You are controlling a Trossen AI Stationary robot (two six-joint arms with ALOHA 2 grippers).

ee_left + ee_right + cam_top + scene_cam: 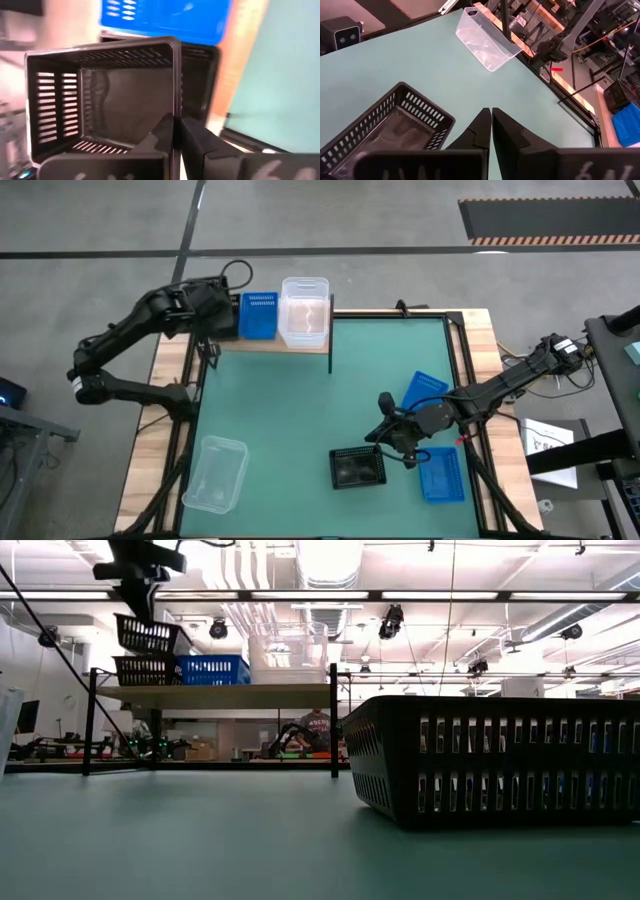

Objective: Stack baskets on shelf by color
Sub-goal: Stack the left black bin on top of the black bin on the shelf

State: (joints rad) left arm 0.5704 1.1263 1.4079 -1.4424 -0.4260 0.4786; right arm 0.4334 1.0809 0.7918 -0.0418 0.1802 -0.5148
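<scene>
A black basket (100,95) is held by its wall in the left gripper (176,131), above another on the shelf (220,695). The right gripper (491,125) is closed on nothing beside a black basket on the mat (385,132)

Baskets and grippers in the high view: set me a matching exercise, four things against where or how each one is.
Things
1. left gripper
2. right gripper
3. shelved blue basket
4. clear basket on the mat

Places or states
a. lies alone on the left arm's side of the mat
b. shut on the raised black basket, above the shelf
c. shut, empty, beside the loose black basket
d. between the shelved black basket and the shelved clear basket

Pairs: 1-b, 2-c, 3-d, 4-a
</scene>
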